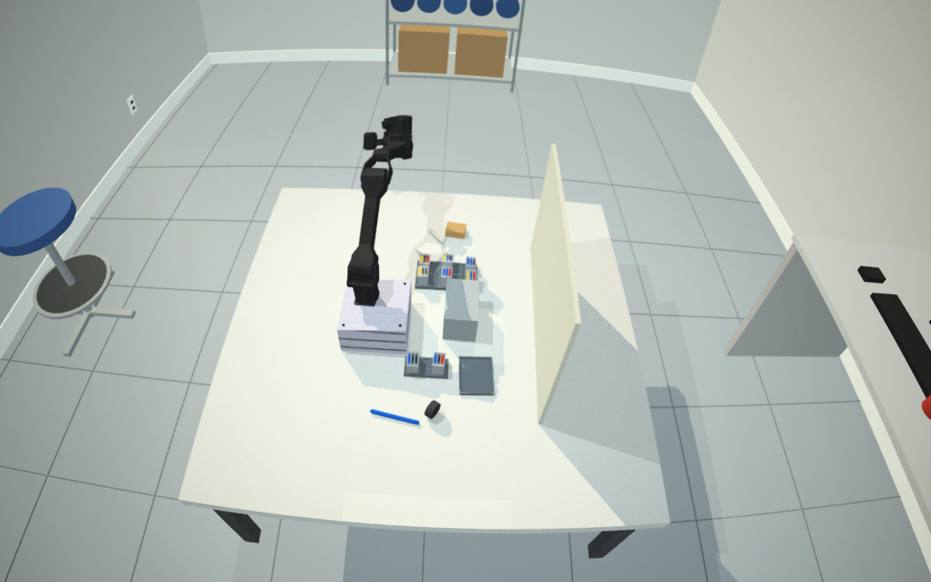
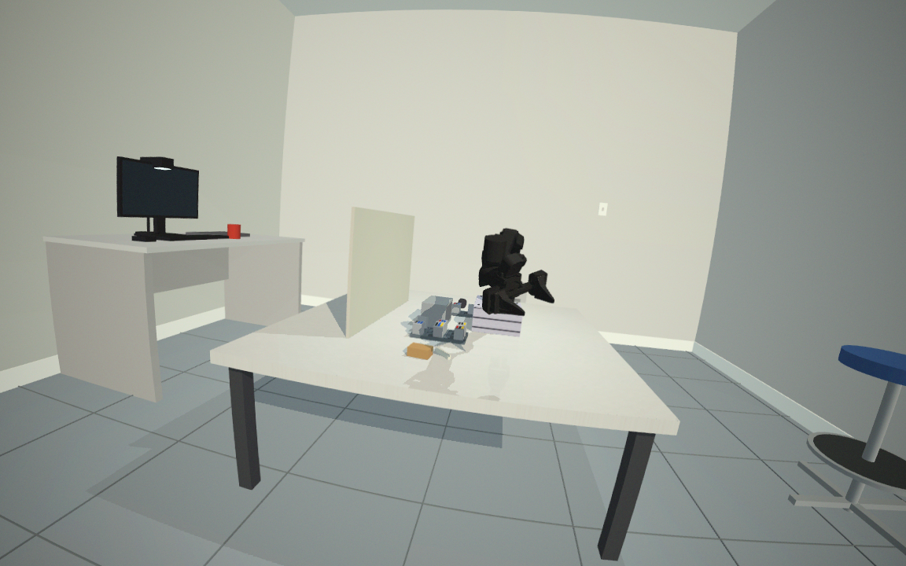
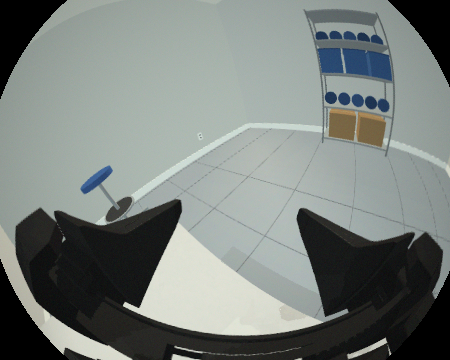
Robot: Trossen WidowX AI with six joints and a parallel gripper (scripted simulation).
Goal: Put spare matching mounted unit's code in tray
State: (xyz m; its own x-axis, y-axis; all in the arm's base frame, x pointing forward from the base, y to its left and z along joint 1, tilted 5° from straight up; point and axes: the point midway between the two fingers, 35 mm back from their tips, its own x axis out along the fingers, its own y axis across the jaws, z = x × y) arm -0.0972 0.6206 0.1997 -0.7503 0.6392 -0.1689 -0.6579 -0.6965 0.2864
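- Black parallel-jaw gripper (image 3: 239, 234) at the end of my arm has its jaws spread wide with nothing between them; through the wrist view I see floor, a blue round stool (image 3: 96, 180) and a metal shelf rack (image 3: 355, 76).
- From the top view, my arm reaches from its white stacked base block (image 1: 375, 318) toward the table's far edge.
- I see the grey boxy mounted unit (image 1: 461, 309) standing mid-table, with a cluster of grey spares (image 1: 445, 269) bearing coloured bars touching its far end.
- Two more grey spares sit just beside the dark grey square tray (image 1: 475, 375).
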